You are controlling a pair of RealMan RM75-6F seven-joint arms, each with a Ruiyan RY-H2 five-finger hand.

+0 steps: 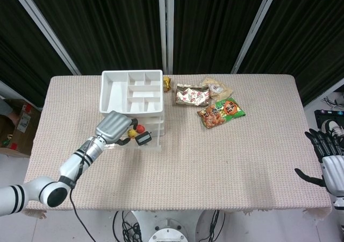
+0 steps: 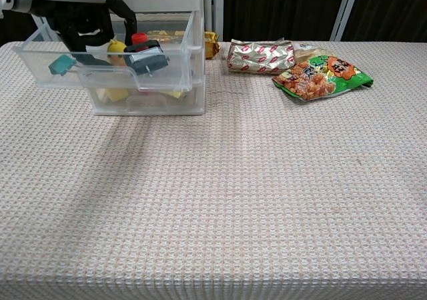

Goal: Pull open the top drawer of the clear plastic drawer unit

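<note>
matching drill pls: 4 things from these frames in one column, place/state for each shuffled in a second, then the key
Things
1. top drawer
2. left hand
3. right hand
4. green snack bag

Places/states
A. off the table's right edge, fingers apart, holding nothing
B. lying flat on the table, right of the drawer unit
C. pulled out toward the robot, small items inside
D. over the drawer's left part, fingers curled down into it

Pairs: 1-C, 2-D, 3-A, 4-B
</note>
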